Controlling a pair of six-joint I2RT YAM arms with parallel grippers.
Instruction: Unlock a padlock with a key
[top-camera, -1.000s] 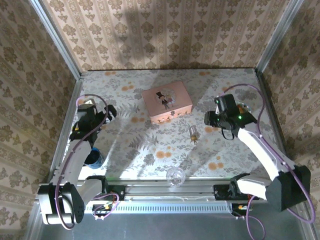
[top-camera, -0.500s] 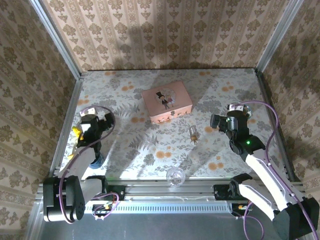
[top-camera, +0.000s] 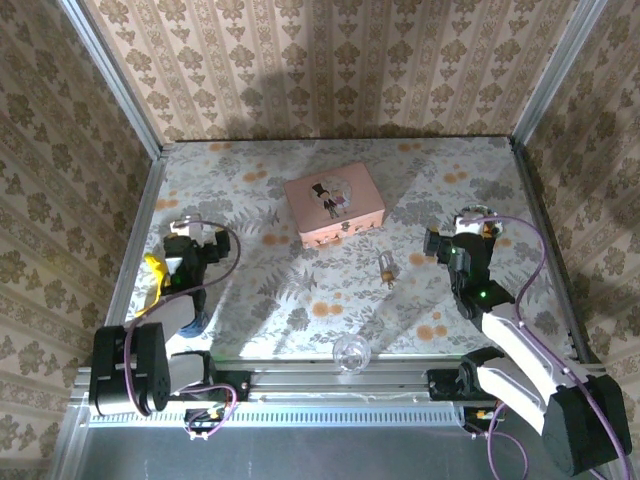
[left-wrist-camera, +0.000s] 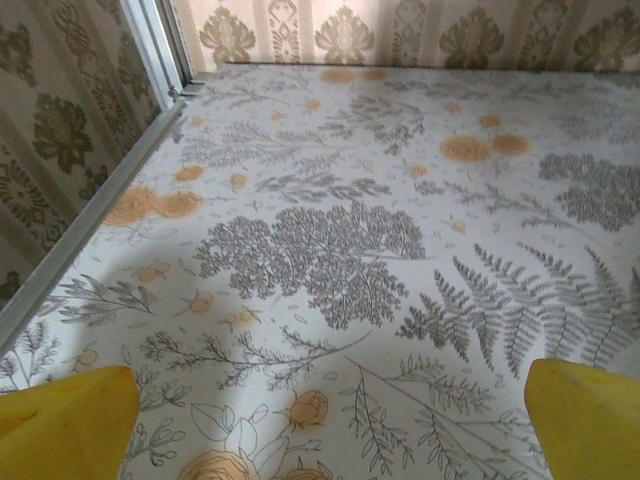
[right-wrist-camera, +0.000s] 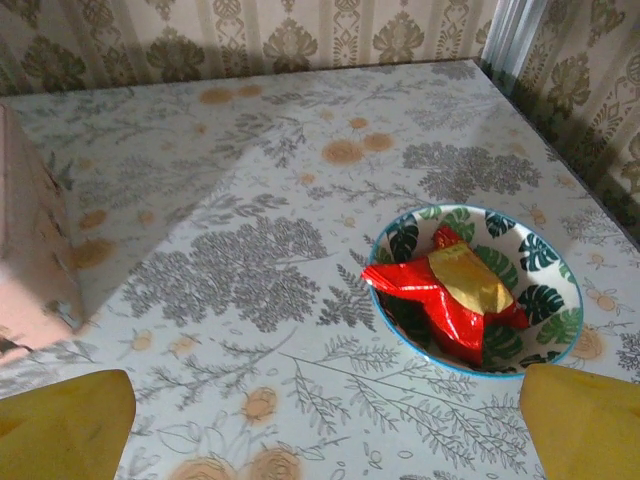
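Note:
The tiny brass padlock (top-camera: 386, 267) lies on the floral table, just in front of the pink picture-lidded box (top-camera: 334, 204). The key is too small to tell apart from it. My right gripper (top-camera: 458, 233) is to the right of the padlock and well apart from it, pointing at the back wall. In the right wrist view its yellow fingertips (right-wrist-camera: 62, 424) stand wide, so the right gripper (right-wrist-camera: 322, 440) is open and holds nothing. My left gripper (top-camera: 193, 238) sits at the table's left side. In its wrist view the left gripper (left-wrist-camera: 325, 440) is open over bare cloth.
A leaf-patterned bowl (right-wrist-camera: 550, 310) with a red and gold wrapper (right-wrist-camera: 455, 290) stands just ahead and right of my right gripper. A clear glass ball (top-camera: 351, 352) rests near the front rail. A metal rail (left-wrist-camera: 90, 230) borders the table's left edge.
My right gripper has shifted to the right. My right gripper turned away from the padlock to face the back wall, and its jaws opened wide.

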